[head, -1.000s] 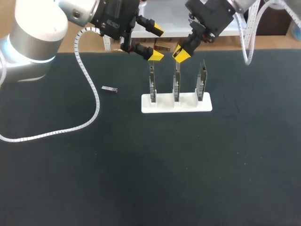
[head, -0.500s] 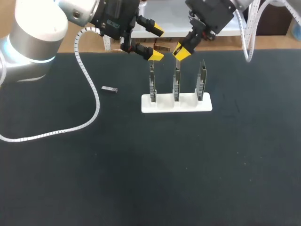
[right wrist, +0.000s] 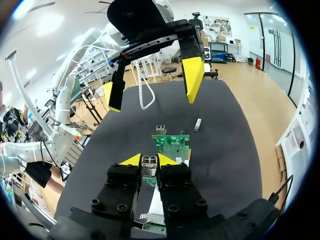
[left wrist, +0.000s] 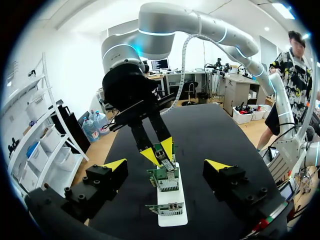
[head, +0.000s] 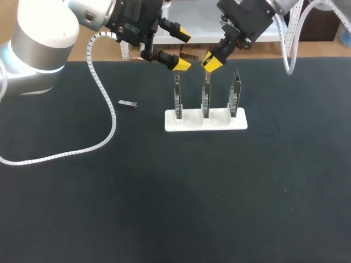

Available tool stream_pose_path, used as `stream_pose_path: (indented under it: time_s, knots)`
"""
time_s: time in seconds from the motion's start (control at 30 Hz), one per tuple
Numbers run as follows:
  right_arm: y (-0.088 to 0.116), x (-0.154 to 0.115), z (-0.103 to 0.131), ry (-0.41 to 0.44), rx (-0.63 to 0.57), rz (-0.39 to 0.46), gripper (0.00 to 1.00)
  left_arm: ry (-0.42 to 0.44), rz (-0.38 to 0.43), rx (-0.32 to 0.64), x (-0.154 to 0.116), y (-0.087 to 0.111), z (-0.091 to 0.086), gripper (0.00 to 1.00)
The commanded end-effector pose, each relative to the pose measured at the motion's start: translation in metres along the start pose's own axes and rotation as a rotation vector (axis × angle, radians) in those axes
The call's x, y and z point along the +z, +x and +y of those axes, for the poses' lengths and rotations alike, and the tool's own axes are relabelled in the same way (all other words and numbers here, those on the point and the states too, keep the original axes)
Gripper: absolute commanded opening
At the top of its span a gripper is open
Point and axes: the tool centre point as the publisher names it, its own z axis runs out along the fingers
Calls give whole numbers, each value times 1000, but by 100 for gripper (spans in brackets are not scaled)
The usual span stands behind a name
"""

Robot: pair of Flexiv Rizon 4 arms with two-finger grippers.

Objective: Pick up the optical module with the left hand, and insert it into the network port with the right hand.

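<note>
Right gripper (head: 211, 60) was pinched narrow on the optical module (right wrist: 148, 163), gripping its back end. We read that as leaving the front end free to go into a socket. It hung right over the top edge of the middle board (head: 205, 99), lined up with it. We couldn't make out the network port itself under the fingers, nor whether the module was touching it yet.

Left gripper (head: 182, 50) was spread wide and empty, parked just beside the right one, above the left board (head: 177, 98). Our guess: it sat there to stay out of the insertion path while remaining close (its wrist camera also got a clean side look at the module from there).

The three boards, including the right board (head: 236, 94), stood upright in slots of the white rack (head: 189, 121). That put their top edges facing up, which suits a straight push down from above.

A spare module (head: 128, 103) lay flat on the table (head: 164, 192), well apart from the rack on the left arm's side, nothing touching it.

Judgement: pickup part looked done and insertion was the step in hand. Main risk was the module being tilted against the slot.
</note>
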Motion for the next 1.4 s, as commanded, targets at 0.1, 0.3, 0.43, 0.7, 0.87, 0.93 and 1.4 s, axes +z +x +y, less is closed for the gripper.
stream_pose_path:
  time_s: [0.1, 0.3, 0.43, 0.7, 0.87, 0.93, 1.4]
  knots:
    - [-3, -1, 0, -1, -5, 5, 0, 4, 7, -3, 0, -1, 2, 100]
    - [-3, -1, 0, -1, -5, 5, 0, 4, 7, -3, 0, -1, 2, 100]
    - [0, 0, -3, -4, -1, 3, 0, 4, 7, -3, 0, -1, 2, 100]
    - [0, 3, -6, -12, 0, -2, 0, 4, 7, -3, 0, -1, 2, 100]
    - [-1, 3, -7, -11, -4, -3, 0, 4, 7, -3, 0, -1, 2, 100]
    - [-3, 2, -7, -10, -6, -1, 0, 4, 7, -3, 0, -1, 2, 100]
    - [-4, 1, -10, -10, -6, -2, 0, 4, 7, -3, 0, -1, 2, 100]
